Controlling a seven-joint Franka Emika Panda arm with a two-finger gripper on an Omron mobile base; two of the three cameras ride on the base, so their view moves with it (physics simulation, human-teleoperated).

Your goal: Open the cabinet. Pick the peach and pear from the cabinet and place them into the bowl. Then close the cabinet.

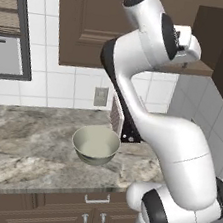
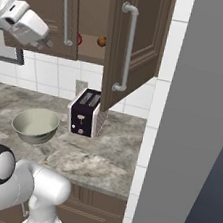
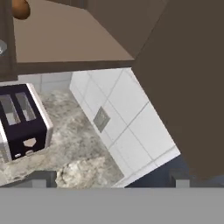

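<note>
In the left base view we see the dark brown cabinet [image 1: 91,24] across the top of the frame, its panelled wood hanging above white wall tiles. The white arm rises from the lower right and bends up toward the cabinet's underside at upper right. Below, at centre, the pale grey-green bowl [image 1: 96,144] stands on the marbled grey tabletop [image 1: 22,145]; it is wide, round and glossy, and nothing lies in it.

In the right base view we see the cabinet with its right door [image 2: 136,41] swung open at top centre, a long silver bar handle on it. On the shelf inside, the deep red pear [image 2: 80,39] sits beside a small orange-brown fruit [image 2: 101,41]. The hand [image 2: 46,44] is at upper left, before the shut left door. The bowl rests at lower left, with a black toaster [image 2: 84,112] to its right.

In the hand view we see the toaster at left and the shelf's top surface above. The hand's two fingers stand spread wide, holding nothing.
</note>
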